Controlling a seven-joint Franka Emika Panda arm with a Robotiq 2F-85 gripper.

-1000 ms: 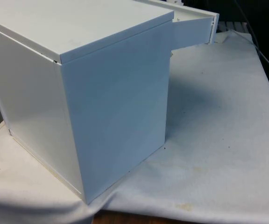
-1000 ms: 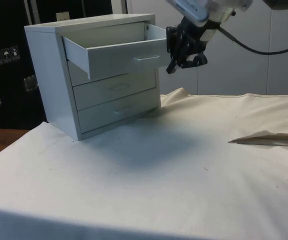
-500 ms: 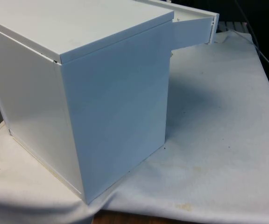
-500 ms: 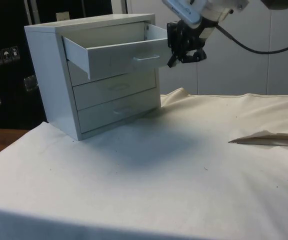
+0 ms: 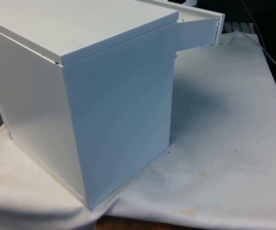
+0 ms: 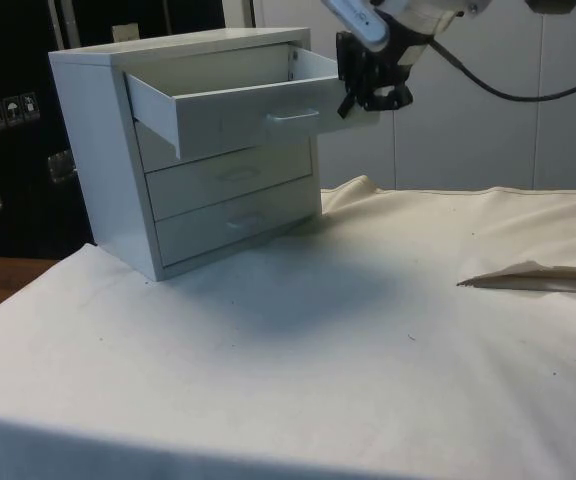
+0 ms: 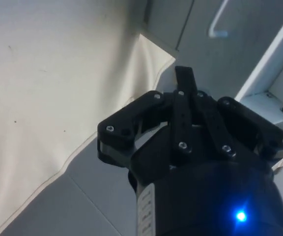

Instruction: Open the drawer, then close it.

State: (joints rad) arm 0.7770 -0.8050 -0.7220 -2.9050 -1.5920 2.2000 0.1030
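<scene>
drawer: your white metal top drawer sits pulled out.
pincer: black two-finger pincer clenched, empty, beside the drawer's corner.
risk: an off-centre push could jam it.

Open top drawer juts out, blocking my gripper on that side. Cloth-covered table below is free.
</scene>
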